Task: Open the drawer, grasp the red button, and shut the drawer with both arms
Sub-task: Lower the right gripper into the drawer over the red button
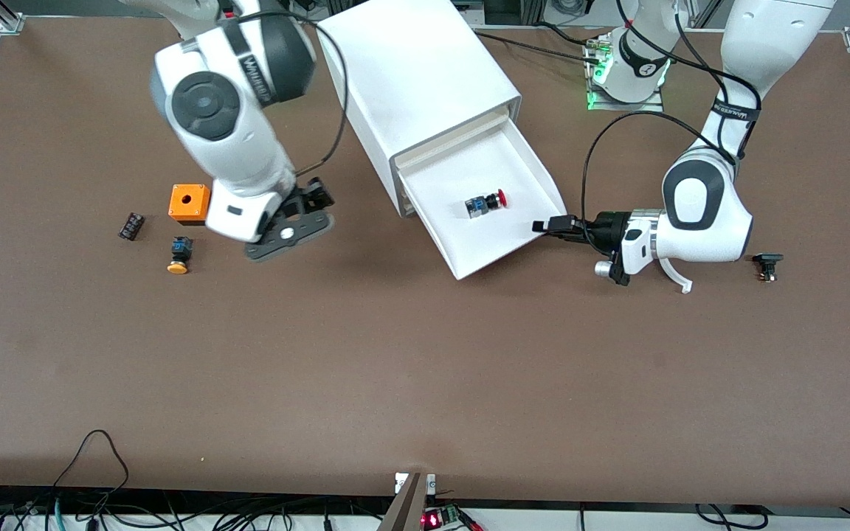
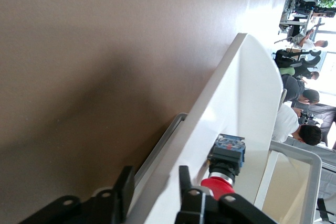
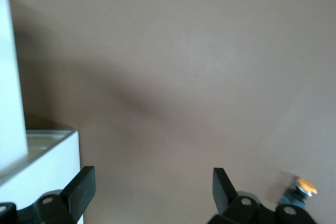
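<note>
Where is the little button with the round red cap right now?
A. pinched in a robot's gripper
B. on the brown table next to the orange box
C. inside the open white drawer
C: the small red-capped button with the dark blue body lies loose on the floor of the pulled-out white tray drawer.

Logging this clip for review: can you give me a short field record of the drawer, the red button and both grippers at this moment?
drawer: pulled out of the cabinet, open
red button: lying in the drawer
left gripper: at the drawer's front corner, fingers astride its front wall, parted
right gripper: fingers open, holding nothing, over the table beside the cabinet
other items: orange box, yellow-capped button
</note>
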Controlling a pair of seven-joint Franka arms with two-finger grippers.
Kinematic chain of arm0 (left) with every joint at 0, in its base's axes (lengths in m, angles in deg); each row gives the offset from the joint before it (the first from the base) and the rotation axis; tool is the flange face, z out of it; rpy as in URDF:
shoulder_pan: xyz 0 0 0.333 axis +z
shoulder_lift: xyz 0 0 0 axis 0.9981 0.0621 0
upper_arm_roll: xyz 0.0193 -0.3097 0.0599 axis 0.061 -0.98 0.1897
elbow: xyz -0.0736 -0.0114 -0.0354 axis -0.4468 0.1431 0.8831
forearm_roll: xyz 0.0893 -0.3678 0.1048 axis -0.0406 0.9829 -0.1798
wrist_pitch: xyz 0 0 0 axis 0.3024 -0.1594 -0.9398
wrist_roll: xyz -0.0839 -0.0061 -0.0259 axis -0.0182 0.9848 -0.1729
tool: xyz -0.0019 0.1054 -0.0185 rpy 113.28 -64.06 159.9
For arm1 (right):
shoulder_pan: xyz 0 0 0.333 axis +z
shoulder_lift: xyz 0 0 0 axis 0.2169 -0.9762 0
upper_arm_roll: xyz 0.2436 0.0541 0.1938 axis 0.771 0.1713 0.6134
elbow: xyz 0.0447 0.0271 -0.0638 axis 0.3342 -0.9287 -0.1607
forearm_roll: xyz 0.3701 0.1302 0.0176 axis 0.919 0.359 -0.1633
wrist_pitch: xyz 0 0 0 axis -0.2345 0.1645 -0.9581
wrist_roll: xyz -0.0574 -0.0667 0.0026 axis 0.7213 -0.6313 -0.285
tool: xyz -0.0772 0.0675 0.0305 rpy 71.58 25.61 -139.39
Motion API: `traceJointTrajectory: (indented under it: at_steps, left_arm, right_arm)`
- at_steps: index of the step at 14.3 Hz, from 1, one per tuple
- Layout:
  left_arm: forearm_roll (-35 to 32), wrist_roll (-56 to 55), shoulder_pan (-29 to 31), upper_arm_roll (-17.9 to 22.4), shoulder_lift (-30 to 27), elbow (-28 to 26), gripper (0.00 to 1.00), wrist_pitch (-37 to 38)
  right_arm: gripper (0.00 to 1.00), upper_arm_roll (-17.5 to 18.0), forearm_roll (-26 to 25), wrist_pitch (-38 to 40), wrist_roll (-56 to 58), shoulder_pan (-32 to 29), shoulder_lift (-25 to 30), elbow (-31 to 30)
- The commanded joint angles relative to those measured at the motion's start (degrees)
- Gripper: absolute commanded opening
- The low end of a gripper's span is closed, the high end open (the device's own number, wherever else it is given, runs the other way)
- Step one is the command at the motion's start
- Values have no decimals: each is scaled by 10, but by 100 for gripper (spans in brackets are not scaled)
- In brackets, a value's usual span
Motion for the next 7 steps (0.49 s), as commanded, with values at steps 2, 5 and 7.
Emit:
traceJointTrajectory:
  at_steps: [2,5,7]
  left_arm:
    - [-1,-8,17,-1,-27,2,100,-6]
    - [-2,-11,58,3,-74,0,100,-49]
    - [6,-8,64,3,-83,-4,100,-78]
  right_arm:
    - [99,33,88,-16,26,2,-38,58]
    - [99,95,97,-13,74,1,-76,127]
    - [99,116,92,-20,166,4,-131,192]
